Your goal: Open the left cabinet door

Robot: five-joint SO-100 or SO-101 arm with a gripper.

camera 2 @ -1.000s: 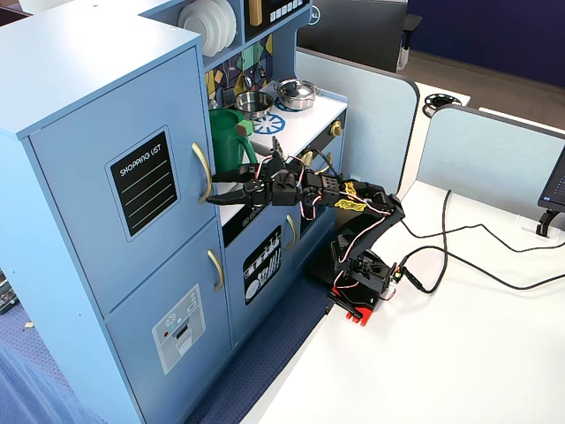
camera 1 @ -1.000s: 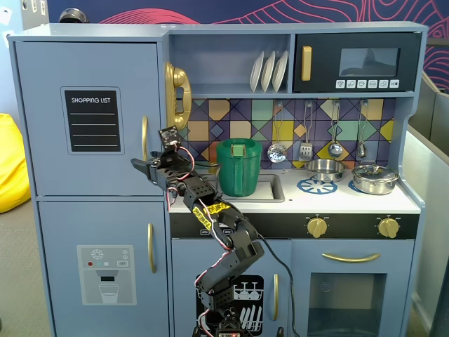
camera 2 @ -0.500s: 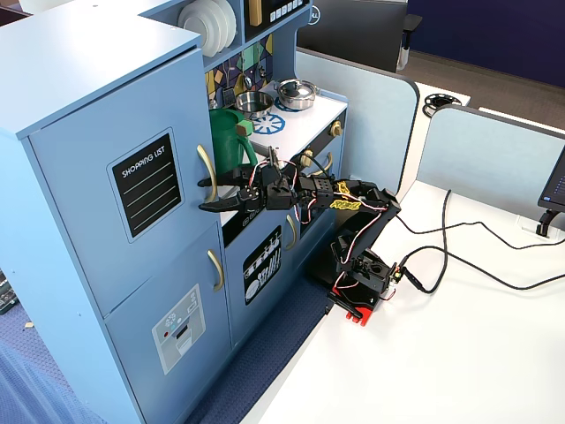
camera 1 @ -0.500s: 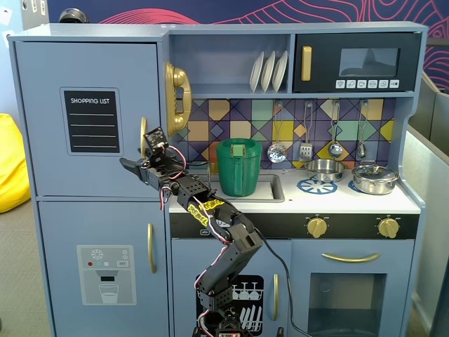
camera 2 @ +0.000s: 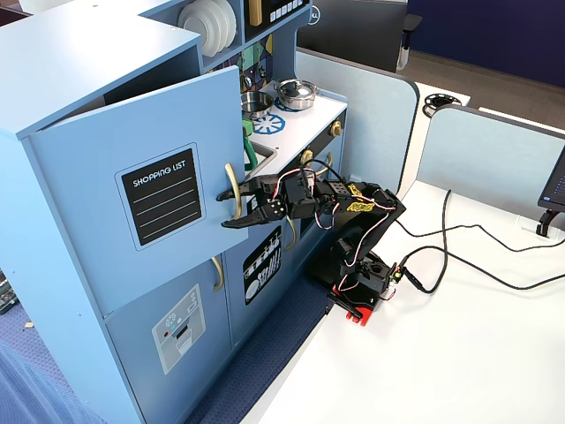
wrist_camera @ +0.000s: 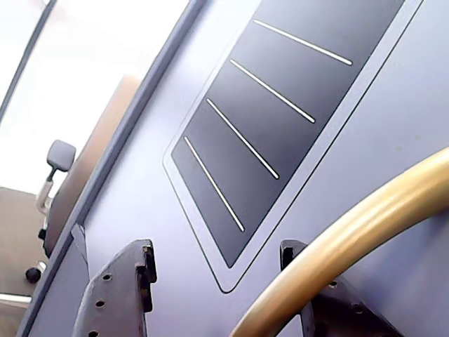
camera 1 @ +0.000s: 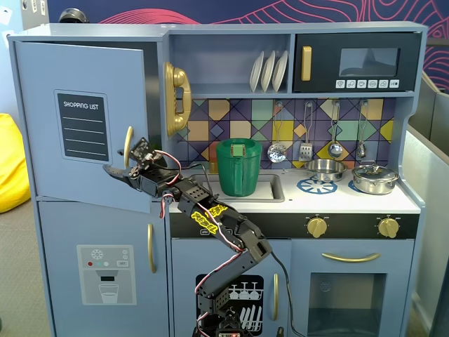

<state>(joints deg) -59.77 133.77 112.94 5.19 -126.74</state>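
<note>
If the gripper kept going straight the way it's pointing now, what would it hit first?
Probably the left cabinet door itself: in the wrist view the gripper points at its chalkboard panel, one finger hooked behind the gold handle. Depth is unclear.

An office setting is seen here, with a blue-grey wooden toy kitchen (camera 1: 295,210) stood against a white desk (camera 2: 459,353). Grey-blue fabric desk partitions (camera 2: 481,155) are lined up behind it, black cables (camera 2: 459,238) are trailed across the desktop, and what may be a dark monitor edge (camera 2: 556,190) is glimpsed at the right. A wheeled office chair (wrist_camera: 52,182) is caught, blurred, in the wrist view.
</note>
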